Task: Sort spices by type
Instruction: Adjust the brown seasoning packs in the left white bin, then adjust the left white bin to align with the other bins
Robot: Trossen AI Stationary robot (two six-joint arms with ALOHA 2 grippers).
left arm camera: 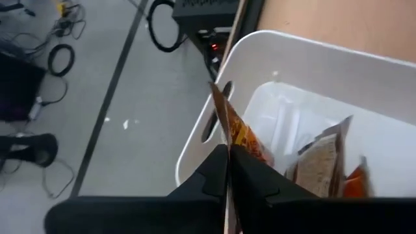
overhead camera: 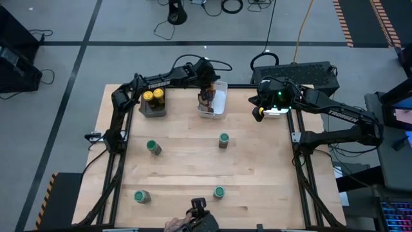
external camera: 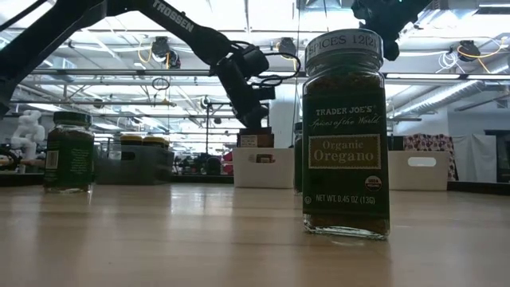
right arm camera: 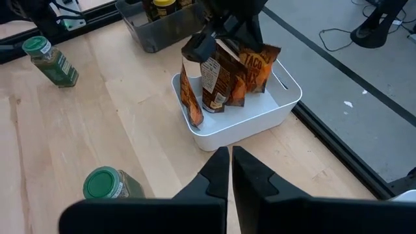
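My left gripper (right arm camera: 209, 40) is over the white tray (overhead camera: 220, 108) at the table's far edge, shut on a brown-orange packet (right arm camera: 216, 79). More packets (right arm camera: 257, 68) stand in that tray, leaning on its walls. Two yellow-lidded jars (overhead camera: 153, 95) sit in the dark tray (overhead camera: 152, 109). Several green-lidded jars stand on the table: (overhead camera: 153, 147), (overhead camera: 223, 140), (overhead camera: 141, 195), (overhead camera: 219, 192). The nearest one (external camera: 345, 135) is labelled oregano. My right gripper (right arm camera: 231, 166) is shut and empty, right of the white tray. My left gripper pinches the packet's top edge (left arm camera: 224, 120) between its two fingers, coming from above and pointing down. The packet hangs upright below the fingers, with its lower end (right arm camera: 214, 104) down inside the white tray. I cannot tell whether it rests on the tray's floor.
A second white tray (external camera: 422, 170) stands at the far right, under my right arm. A dark device (overhead camera: 199, 216) and a person's hand (overhead camera: 172, 225) show at the near edge. Bare wood lies between the jars in the middle of the table.
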